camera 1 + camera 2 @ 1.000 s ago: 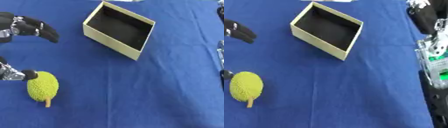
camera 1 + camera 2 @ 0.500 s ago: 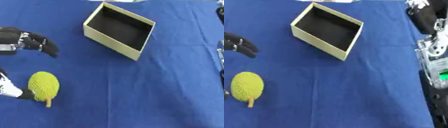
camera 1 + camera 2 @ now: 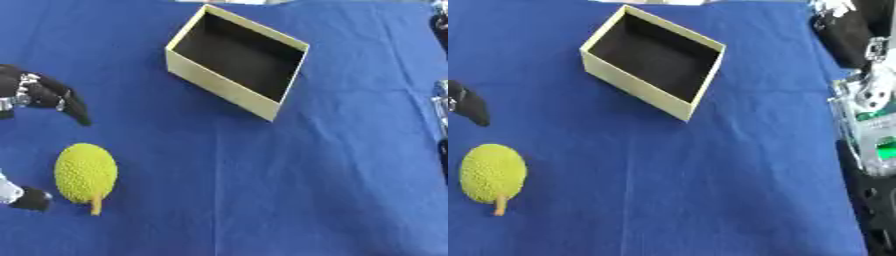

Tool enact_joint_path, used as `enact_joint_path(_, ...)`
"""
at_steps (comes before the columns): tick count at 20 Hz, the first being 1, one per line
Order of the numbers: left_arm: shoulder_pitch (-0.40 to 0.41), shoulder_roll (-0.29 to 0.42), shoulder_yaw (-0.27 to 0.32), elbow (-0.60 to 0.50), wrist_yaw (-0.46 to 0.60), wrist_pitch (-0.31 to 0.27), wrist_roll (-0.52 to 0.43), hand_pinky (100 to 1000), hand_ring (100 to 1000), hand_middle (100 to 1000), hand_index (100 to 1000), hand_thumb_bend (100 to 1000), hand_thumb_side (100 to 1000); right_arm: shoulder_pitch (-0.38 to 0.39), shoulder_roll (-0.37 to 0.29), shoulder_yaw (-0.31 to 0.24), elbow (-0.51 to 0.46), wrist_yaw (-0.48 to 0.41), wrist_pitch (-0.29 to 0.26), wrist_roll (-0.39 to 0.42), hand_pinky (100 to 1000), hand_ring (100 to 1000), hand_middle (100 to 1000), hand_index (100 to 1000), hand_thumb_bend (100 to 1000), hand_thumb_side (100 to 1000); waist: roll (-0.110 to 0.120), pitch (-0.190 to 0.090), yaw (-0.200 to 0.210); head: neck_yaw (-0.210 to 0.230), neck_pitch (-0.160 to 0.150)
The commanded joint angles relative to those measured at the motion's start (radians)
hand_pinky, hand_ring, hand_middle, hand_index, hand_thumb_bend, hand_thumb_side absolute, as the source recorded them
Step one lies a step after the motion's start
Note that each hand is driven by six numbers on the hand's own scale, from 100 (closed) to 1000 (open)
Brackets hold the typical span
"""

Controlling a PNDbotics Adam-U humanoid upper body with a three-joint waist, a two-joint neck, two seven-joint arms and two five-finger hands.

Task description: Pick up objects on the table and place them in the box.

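Left hand (image 3: 39, 95) moved lower, fingers spread, one jackfruit (image 3: 85, 172), one box (image 3: 236, 60)

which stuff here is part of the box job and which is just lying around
Part of the job:
- bumpy yellow-green fruit
- open box
- left hand, near the fruit

Just there:
- blue cloth
- robot hardware at right edge
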Motion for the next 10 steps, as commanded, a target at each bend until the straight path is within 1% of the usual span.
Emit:
enact_joint_path(1,-0.003,0.003,0.001,0.013,-0.026,-0.025,-0.04,850,859,742,839,693,522,-0.008,-0.024,-0.006,-0.016,-0.005,-0.001,0.003,743,687,616,777,100,390,0.001,-0.019,-0.002,0.002,-0.001)
enact_joint_path(2,-0.002,-0.002,-0.003,0.02,-0.036,-0.022,-0.04,845,855,742,838,686,460,-0.008,-0.023,-0.006,-0.016,-0.006,-0.001,0.003,743,687,615,777,100,391,0.0,-0.019,-0.002,0.002,-0.001)
enact_joint_path(3,-0.001,-0.009,-0.005,0.027,-0.047,-0.019,-0.04,844,855,744,838,685,434,-0.008,-0.023,-0.005,-0.016,-0.006,-0.001,0.004,743,687,615,777,100,391,0.0,-0.019,-0.002,0.003,-0.001)
enact_joint_path(4,0.0,-0.016,-0.006,0.033,-0.059,-0.017,-0.04,841,853,745,836,675,389,-0.008,-0.023,-0.004,-0.016,-0.006,-0.001,0.005,743,687,614,777,100,391,-0.001,-0.019,-0.002,0.003,-0.001)
enact_joint_path(5,0.002,-0.023,-0.007,0.041,-0.069,-0.015,-0.04,840,853,746,835,668,368,-0.008,-0.022,-0.004,-0.016,-0.007,-0.001,0.005,744,687,614,776,100,391,-0.002,-0.018,-0.002,0.003,-0.002)
enact_joint_path(6,0.003,-0.031,-0.007,0.048,-0.079,-0.012,-0.04,838,853,747,835,657,310,-0.008,-0.022,-0.004,-0.016,-0.007,-0.001,0.006,744,686,613,776,100,390,-0.003,-0.018,-0.003,0.004,-0.002)
enact_joint_path(7,0.005,-0.037,-0.008,0.055,-0.088,-0.011,-0.04,838,853,749,836,663,324,-0.008,-0.021,-0.004,-0.016,-0.007,-0.001,0.006,744,686,613,776,100,392,-0.003,-0.018,-0.003,0.004,-0.003)
enact_joint_path(10,0.009,-0.055,-0.011,0.077,-0.114,-0.009,-0.04,838,857,766,840,664,295,-0.009,-0.019,-0.003,-0.016,-0.008,-0.001,0.007,745,685,611,775,100,388,-0.005,-0.018,-0.003,0.005,-0.003)
